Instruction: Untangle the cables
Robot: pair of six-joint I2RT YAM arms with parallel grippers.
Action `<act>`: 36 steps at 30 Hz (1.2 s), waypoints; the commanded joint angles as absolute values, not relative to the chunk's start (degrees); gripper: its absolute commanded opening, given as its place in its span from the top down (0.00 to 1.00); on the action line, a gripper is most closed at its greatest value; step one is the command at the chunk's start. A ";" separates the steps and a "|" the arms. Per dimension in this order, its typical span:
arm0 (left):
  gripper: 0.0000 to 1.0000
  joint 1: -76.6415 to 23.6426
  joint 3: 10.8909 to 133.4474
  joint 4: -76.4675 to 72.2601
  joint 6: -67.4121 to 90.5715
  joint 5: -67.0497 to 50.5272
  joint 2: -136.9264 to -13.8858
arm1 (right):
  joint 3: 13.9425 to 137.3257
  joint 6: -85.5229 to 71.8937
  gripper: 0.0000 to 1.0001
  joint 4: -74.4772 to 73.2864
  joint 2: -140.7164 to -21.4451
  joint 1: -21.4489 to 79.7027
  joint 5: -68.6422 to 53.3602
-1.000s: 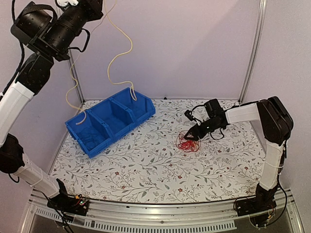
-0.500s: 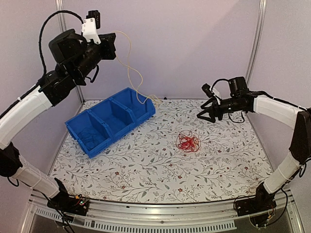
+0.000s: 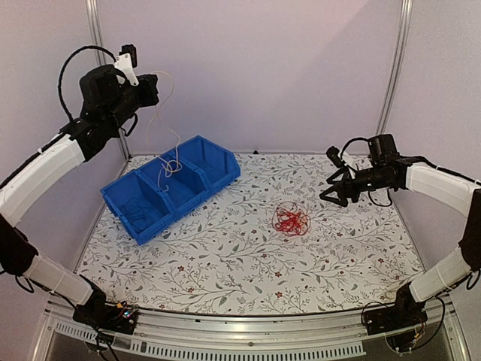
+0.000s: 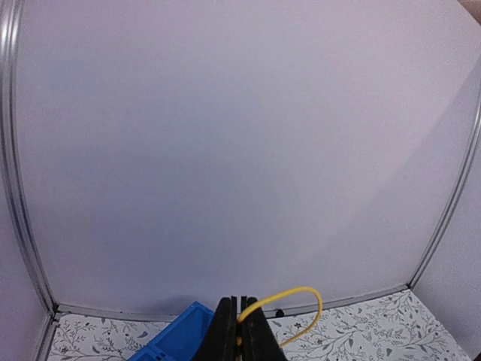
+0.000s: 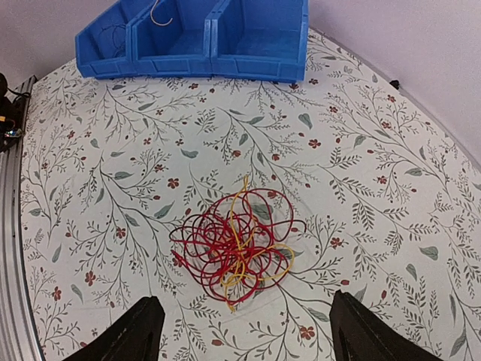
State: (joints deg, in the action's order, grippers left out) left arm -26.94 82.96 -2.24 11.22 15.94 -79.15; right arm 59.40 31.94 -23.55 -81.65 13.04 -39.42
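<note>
A red cable bundle [image 3: 291,220] with a yellow strand woven through it lies on the floral table, seen closer in the right wrist view [image 5: 233,248]. My right gripper [image 3: 334,193] hovers to its right, open and empty [image 5: 246,301], with the bundle lying between and ahead of its fingers [image 5: 143,331]. High at the back left, my left gripper [image 3: 147,89] is shut on a pale yellow cable [image 4: 304,290] at its fingertips [image 4: 240,302]. This cable [image 3: 171,160] hangs down into the middle compartment of the blue bin [image 3: 218,154].
The blue bin [image 5: 255,37] has three compartments. A thin dark cable [image 3: 139,207] lies in its left one. Metal frame posts [image 3: 393,68] and pale walls close the back and sides. A metal rail [image 3: 248,331] runs along the near edge.
My right gripper left the red bundle, rose to the right and opened wider. My left arm came down, so the yellow cable's end now hangs in the bin's middle compartment.
</note>
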 commanded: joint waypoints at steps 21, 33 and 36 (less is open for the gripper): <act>1.00 -12.74 69.88 -1.81 14.52 10.71 -91.40 | 53.96 33.46 0.20 -19.46 -80.97 12.74 -37.16; 1.00 -12.68 70.43 8.93 20.02 2.88 -101.55 | 53.97 33.97 0.21 -19.79 -82.09 12.70 -36.92; 1.00 -12.55 71.25 11.32 21.01 1.64 -102.71 | 54.13 33.93 0.21 -19.89 -82.48 12.74 -36.83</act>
State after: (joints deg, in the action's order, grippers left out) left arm -12.99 70.32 7.44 18.44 4.10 -102.02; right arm 54.57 33.45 -20.47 -81.80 12.95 -37.52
